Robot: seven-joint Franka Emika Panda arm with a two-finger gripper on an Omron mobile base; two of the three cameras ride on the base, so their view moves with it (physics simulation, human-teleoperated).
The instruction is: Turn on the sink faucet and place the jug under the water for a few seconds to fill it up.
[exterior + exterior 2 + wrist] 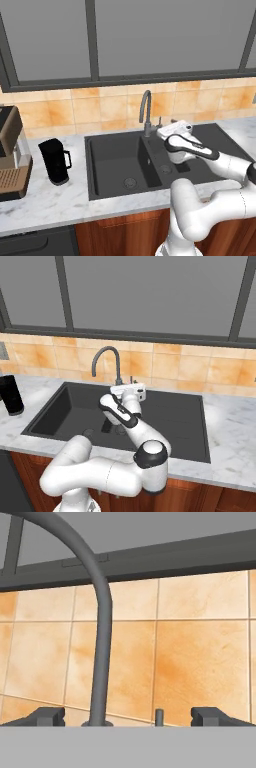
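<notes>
Behind the dark double sink (pixel 115 165), against orange tiles, rises the grey gooseneck sink faucet (pixel 145 111), its small lever (pixel 159 716) just to the right of its base. Close in front of the tap, above the basin, hangs the gripper (pixel 128 717), fingers spread wide apart and holding nothing. Far left on the marble counter (pixel 55 200) stands the black jug (pixel 55 161), beside a coffee machine (pixel 11 155).

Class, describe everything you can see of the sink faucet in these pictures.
The sink faucet is a tall, slim gooseneck of dull grey metal, its spout arching over the dark sink. It stands upright at the back rim, before the orange tiles. A small lever rises beside its base. No water runs. The claw, open, faces it close up with the lever between its fingertips; contact cannot be told.
</notes>
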